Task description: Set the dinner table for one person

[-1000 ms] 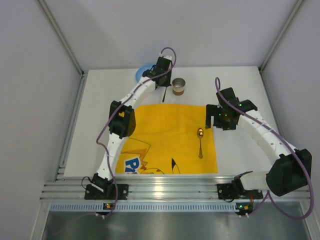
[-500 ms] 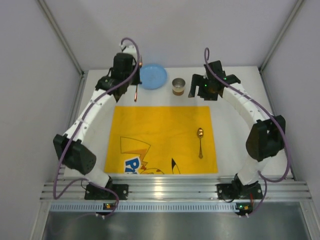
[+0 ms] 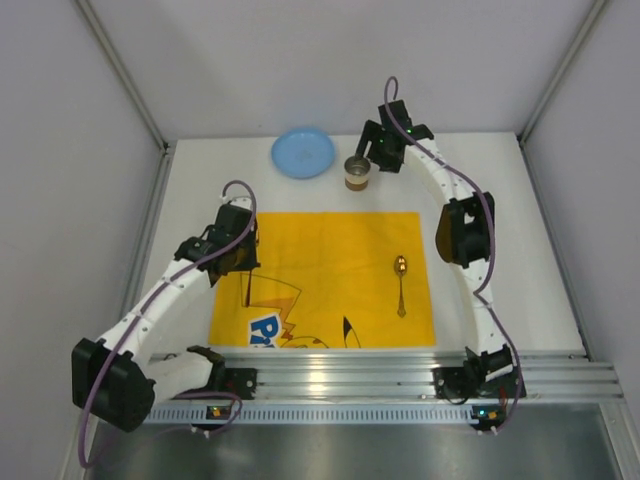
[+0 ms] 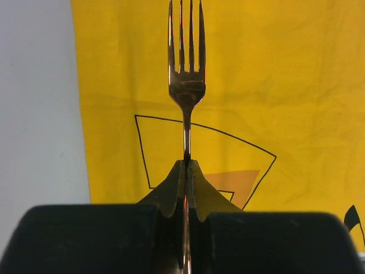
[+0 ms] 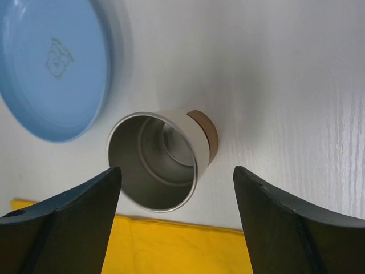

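My left gripper (image 3: 243, 268) is shut on the handle of a copper-coloured fork (image 3: 246, 292) and holds it over the left side of the yellow cartoon-print mat (image 3: 330, 250). In the left wrist view the fork (image 4: 186, 85) sticks straight out of the closed gripper (image 4: 187, 165), tines pointing away. My right gripper (image 3: 369, 160) is open just above a metal cup (image 3: 357, 172) standing on the white dinner table (image 3: 490, 200) behind the mat. In the right wrist view the cup (image 5: 154, 171) sits between the spread fingers (image 5: 68, 217) of the right gripper (image 5: 177, 171), untouched.
A blue plate (image 3: 303, 153) lies at the back of the table, left of the cup; it also shows in the right wrist view (image 5: 51, 63). A copper spoon (image 3: 400, 282) lies on the mat's right side. Grey walls enclose the table; an aluminium rail (image 3: 340, 380) runs along the near edge.
My left arm has swung from the back of the table near the plate forward to the mat's left side, carrying the fork. My right gripper has moved left, over the cup.
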Controlling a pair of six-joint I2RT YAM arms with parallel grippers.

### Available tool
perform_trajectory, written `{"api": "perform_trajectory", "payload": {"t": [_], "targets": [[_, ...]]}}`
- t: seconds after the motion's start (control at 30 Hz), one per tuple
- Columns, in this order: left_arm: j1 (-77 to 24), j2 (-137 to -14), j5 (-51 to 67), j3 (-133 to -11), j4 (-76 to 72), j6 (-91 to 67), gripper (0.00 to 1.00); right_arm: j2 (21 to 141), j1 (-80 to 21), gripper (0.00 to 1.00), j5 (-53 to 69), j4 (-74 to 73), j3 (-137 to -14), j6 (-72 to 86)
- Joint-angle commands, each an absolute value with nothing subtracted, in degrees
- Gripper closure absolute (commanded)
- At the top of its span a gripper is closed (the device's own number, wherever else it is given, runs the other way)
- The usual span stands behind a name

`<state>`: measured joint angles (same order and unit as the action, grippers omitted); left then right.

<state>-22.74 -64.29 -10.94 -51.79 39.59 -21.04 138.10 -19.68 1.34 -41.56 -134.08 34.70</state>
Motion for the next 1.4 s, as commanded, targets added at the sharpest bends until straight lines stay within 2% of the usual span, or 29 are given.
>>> {"api": "perform_trajectory", "payload": {"t": [0.0, 0.1, 0.27, 0.4, 0.43, 0.5, 0.53, 0.63, 0.9, 1.2, 1.27, 1.3, 1.33, 1.37], "targets": [[-22.5, -66.2, -10.9, -50.4, 35.7, -22.8, 1.00, 139.4, -19.7, 0.21, -1.7, -43.3, -136.2, 36.9], [-22.4, -69.2, -11.1, -50.0, 35.1, -22.9, 1.00, 140.5, -19.7, 0.22, -2.2, -43.3, -135.4, 36.3], [-22.4, -73.6, -11.9, -48.7, 33.3, -23.9, 1.00, 142.2, -20.7, 0.33, -4.6, -43.2, -134.8, 34.0], [-22.3, -76.1, -13.3, -48.4, 33.2, -24.8, 1.00, 142.9, -21.7, 0.55, -6.5, -43.1, -134.8, 32.8], [-22.3, -76.4, -13.6, -47.8, 33.3, -24.9, 1.00, 143.3, -21.6, 0.68, -6.5, -42.9, -134.8, 33.0], [-22.2, -76.8, -13.2, -46.9, 32.5, -24.8, 1.00, 143.3, -21.8, 0.80, -6.3, -42.7, -134.8, 33.0], [-22.2, -76.9, -12.0, -46.2, 32.1, -24.4, 1.00, 143.5, -21.8, 0.90, -6.3, -42.6, -134.8, 33.1], [-22.2, -77.4, -12.0, -46.3, 31.6, -24.5, 1.00, 142.9, -21.9, 0.97, -6.6, -42.5, -134.9, 32.4], [-22.2, -81.1, -11.7, -46.8, 30.2, -23.5, 1.00, 134.7, -21.8, 1.00, -6.8, -41.2, -133.1, 31.7], [-21.1, -90.4, -10.1, -51.8, 38.2, -24.0, 0.99, 112.7, -22.4, 1.00, -9.3, -38.2, -112.2, 27.3], [-21.1, -91.0, -10.3, -52.0, 38.4, -24.1, 0.88, 109.3, -22.4, 1.00, -10.0, -37.2, -104.2, 26.8], [-21.2, -90.4, -10.6, -51.9, 38.5, -24.2, 0.79, 106.6, -22.4, 1.00, -9.8, -36.1, -101.6, 26.6], [-21.2, -89.8, -11.8, -51.9, 38.8, -24.3, 0.65, 105.5, -22.4, 1.00, -9.9, -35.9, -97.4, 26.5], [-21.1, -88.6, -12.1, -51.8, 38.7, -24.4, 0.57, 104.5, -22.4, 1.00, -10.1, -35.4, -95.5, 26.5]]}}
